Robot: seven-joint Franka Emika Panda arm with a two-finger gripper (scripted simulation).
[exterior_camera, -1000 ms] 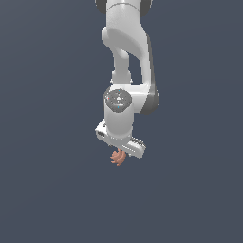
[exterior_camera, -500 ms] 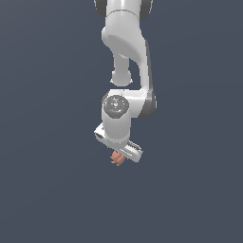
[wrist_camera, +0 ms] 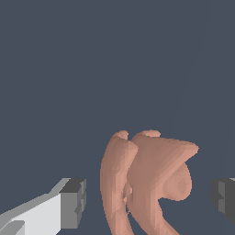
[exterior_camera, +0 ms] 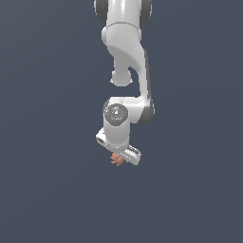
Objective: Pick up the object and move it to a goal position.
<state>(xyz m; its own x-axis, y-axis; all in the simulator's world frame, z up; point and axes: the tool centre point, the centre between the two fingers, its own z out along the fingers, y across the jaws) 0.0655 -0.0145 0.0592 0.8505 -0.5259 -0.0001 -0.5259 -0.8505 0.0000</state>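
Your gripper (wrist_camera: pixel 148 197) stands wide apart: in the wrist view one dark pad (wrist_camera: pixel 73 203) sits well clear at the 9 o'clock side of the object (wrist_camera: pixel 147 179), the other at the 3 o'clock side, and neither touches it. So you hold nothing yet.

From outside, the object (exterior_camera: pixel 117 160) shows as a small salmon-orange spiky lump just under the white hand, at about 6 o'clock from the wrist joint and partly hidden by the hand. Whether it rests on a surface you cannot tell; the background is one flat dark field.

Judge it as light and rigid, a hard ridged shell shape and no soft thing. Its trouble is form: curved lobes, a bulging side toward 3 o'clock and a long rib toward 9 o'clock. Rounded, sloping faces like these may squirt out or twist when squeezed.

Take it across the thick middle, where rib and bulge face the two pads, not at the thin upper tips. Close slowly and squarely, and expect it to rotate a little as the pads seat.
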